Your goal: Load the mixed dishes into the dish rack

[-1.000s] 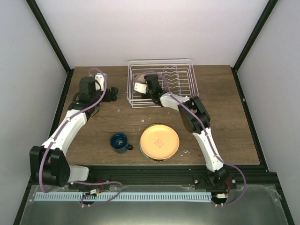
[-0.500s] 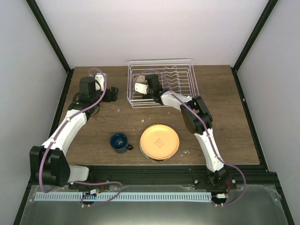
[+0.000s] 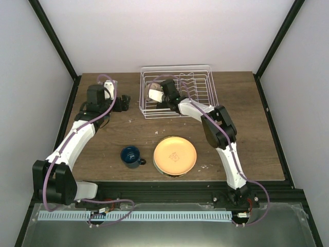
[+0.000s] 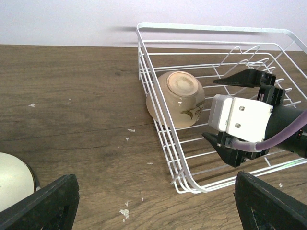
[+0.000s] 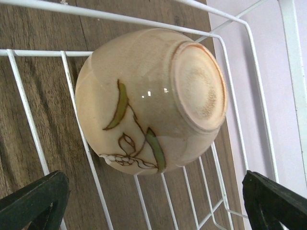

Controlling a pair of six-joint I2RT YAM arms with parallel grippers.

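Observation:
The cream bowl (image 3: 152, 93) lies tipped on its side inside the white wire dish rack (image 3: 198, 77), leaning on the rack's left wall. It shows base-up in the left wrist view (image 4: 176, 98) and fills the right wrist view (image 5: 148, 98). My right gripper (image 3: 160, 96) is inside the rack just right of the bowl, open and holding nothing; it also shows in the left wrist view (image 4: 229, 114). My left gripper (image 3: 125, 103) is open and empty over the table left of the rack. The dark blue mug (image 3: 131, 156) and the orange-yellow plate (image 3: 175, 155) sit at the front.
A pale round dish edge (image 4: 12, 179) shows at the lower left of the left wrist view; I cannot tell which dish it is. The rack's plate prongs (image 3: 187, 85) stand in its right half. Small crumbs (image 4: 125, 211) lie on the wood table (image 3: 257, 134).
My right gripper has shifted slightly to the right and up inside the rack, next to the bowl. The bowl stays against the left wall. The left arm has not moved.

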